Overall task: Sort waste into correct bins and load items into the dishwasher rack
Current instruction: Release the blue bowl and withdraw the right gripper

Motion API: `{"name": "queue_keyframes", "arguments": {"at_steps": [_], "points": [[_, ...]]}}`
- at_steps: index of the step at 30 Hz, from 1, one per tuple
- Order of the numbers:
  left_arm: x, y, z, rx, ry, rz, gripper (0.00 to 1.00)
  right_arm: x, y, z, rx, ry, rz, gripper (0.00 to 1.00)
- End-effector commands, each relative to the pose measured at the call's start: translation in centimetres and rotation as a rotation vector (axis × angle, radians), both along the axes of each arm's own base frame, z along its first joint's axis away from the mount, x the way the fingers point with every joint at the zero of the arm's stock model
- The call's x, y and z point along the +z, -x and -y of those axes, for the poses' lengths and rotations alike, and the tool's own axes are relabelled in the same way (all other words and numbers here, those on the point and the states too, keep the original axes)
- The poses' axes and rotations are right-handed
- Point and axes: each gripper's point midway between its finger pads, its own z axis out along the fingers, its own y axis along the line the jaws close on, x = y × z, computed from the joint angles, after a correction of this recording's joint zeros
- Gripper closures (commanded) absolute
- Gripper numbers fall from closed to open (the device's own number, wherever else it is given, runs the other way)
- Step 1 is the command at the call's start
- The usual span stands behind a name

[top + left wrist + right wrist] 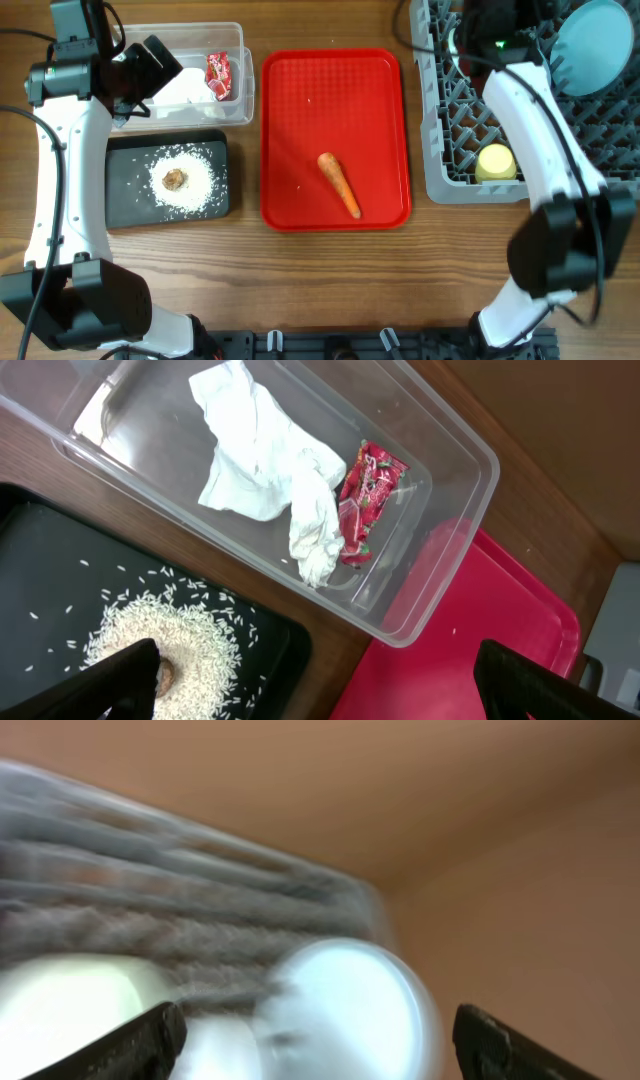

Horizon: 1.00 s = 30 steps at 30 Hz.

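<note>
The clear tub (pixel 240 100) holds the crumpled white napkin (pixel 265 460) and the red wrapper (pixel 368 500). The black tray (pixel 125 200) holds rice (pixel 200 640) around a brown lump (pixel 165 675). The orange carrot (pixel 339 184) lies on the flat red tray (pixel 285 80). My left gripper (pixel 320 690) is open and empty, above the clear tub. The grey rack (pixel 450 150) holds a yellow cup (pixel 496 163) and the light blue plate (pixel 597 45). My right gripper (pixel 320 1050) is open over the rack, its view blurred; the plate (pixel 350 1010) shows below it.
The red tray also shows in the left wrist view (pixel 470 640), right of the tub. A pale shape (pixel 60 1005) at the left of the right wrist view is too blurred to name. Bare wooden table (pixel 330 280) lies in front of the trays.
</note>
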Motion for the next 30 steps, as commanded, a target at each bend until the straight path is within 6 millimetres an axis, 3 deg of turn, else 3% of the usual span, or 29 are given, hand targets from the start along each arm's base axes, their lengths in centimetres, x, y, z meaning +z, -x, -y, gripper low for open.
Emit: {"name": "queue_keyframes", "arguments": {"at_steps": [1, 3, 6, 9, 12, 16, 21, 25, 28, 30], "points": [[0.5, -0.1, -0.1, -0.003, -0.009, 0.015, 0.00, -1.0, 4.0, -16.8, 0.593, -0.519, -0.152, 0.11], [0.5, -0.1, -0.1, -0.003, -0.009, 0.015, 0.00, -1.9, 6.8, -21.0, 0.764, -0.648, -0.271, 0.11], [0.5, -0.1, -0.1, -0.003, -0.009, 0.015, 0.00, -3.0, 10.4, -24.2, 0.898, -0.784, -0.421, 0.11], [0.5, -0.1, -0.1, -0.003, -0.009, 0.015, 0.00, -4.1, 12.6, -24.5, 0.879, -0.869, -0.527, 0.05], [0.5, -0.1, -0.1, -0.003, -0.009, 0.015, 0.00, -4.7, 13.3, -24.1, 0.837, -0.896, -0.571, 0.06], [0.5, -0.1, -0.1, -0.003, -0.009, 0.015, 0.00, -3.1, 13.1, -23.1, 0.794, -0.929, -0.521, 0.09], [0.7, 0.0, 2.0, -0.036, 0.120, 0.017, 0.00, 2.1, 13.4, -18.0, 0.720, -0.958, -0.364, 0.08], [1.0, -0.3, 2.5, -0.053, 0.144, 0.036, 0.00, 6.1, 14.7, -10.2, 0.543, -0.932, -0.203, 0.04], [1.0, 0.0, 5.7, -0.185, 0.231, 0.029, 0.00, 7.8, 15.6, -3.6, 0.321, -0.971, -0.072, 0.02], [0.1, 0.5, 7.8, -0.246, 0.226, -0.015, 0.00, 8.1, 15.9, -1.1, 0.228, -1.018, -0.024, 0.00]]}}
